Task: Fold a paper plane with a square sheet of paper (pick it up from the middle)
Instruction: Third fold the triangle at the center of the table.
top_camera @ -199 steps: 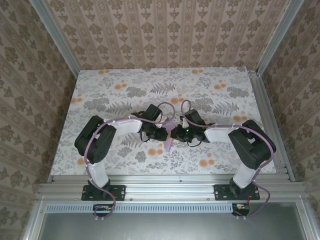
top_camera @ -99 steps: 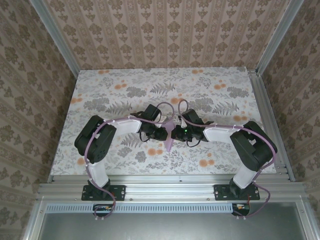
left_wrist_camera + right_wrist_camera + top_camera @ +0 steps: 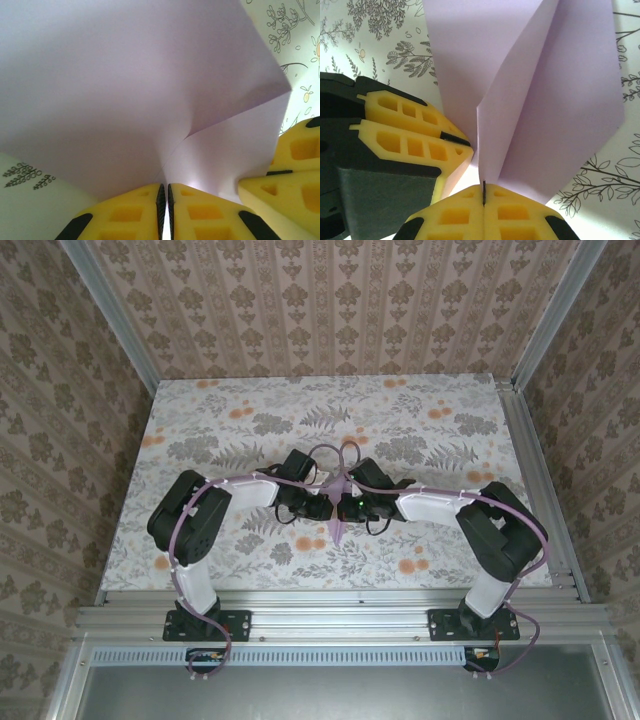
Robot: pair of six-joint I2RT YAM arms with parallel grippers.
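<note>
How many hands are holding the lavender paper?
2. The left hand pinches the paper from the left; the right hand pinches it from the right, close beside.

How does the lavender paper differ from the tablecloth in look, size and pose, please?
The lavender paper is plain; the tablecloth carries a floral print. The paper is creased and pinched by the left tool and right tool; the tablecloth lies flat. The paper is small; the tablecloth is far larger. Both are pale.
</note>
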